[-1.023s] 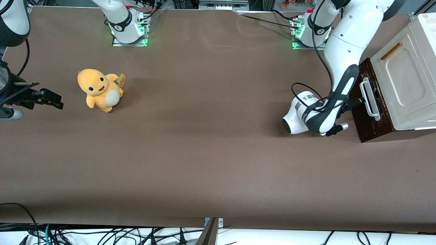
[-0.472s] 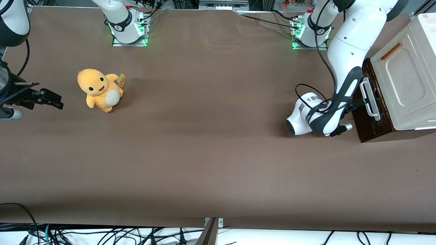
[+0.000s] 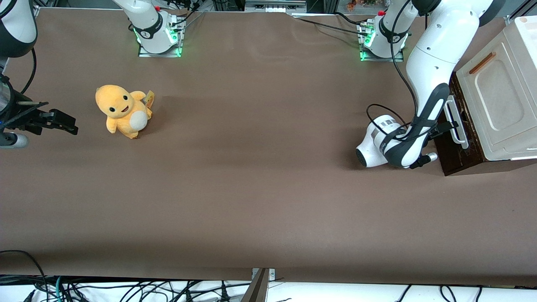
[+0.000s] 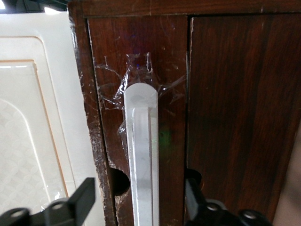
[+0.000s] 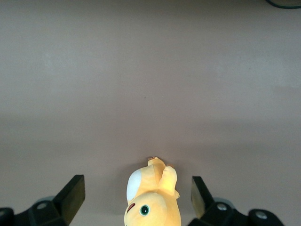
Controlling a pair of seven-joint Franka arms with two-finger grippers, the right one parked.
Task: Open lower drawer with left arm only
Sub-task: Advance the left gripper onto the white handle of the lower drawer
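The lower drawer (image 3: pixel 451 153) has a dark brown wooden front (image 4: pixel 221 94) and sits under a cream cabinet (image 3: pixel 499 96) at the working arm's end of the table. Its white bar handle (image 3: pixel 456 123) runs along the front. My left arm (image 3: pixel 428 63) reaches down in front of the drawer. Its gripper (image 3: pixel 445 126) is at the handle. In the left wrist view the gripper (image 4: pixel 139 195) is open, with the handle (image 4: pixel 141 141) between its two black fingers (image 4: pixel 82 197). The fingers straddle the bar without touching it. The drawer looks closed.
A yellow plush toy (image 3: pixel 121 110) stands on the brown table (image 3: pixel 251 188) toward the parked arm's end. The cabinet's cream panel carries a slim orange-brown handle (image 3: pixel 482 63). Two arm bases lit green (image 3: pixel 159 37) stand along the table edge farthest from the front camera.
My left arm has moved closer to the drawer front, bringing the gripper from just short of the white handle to around it. The drawer has not moved.
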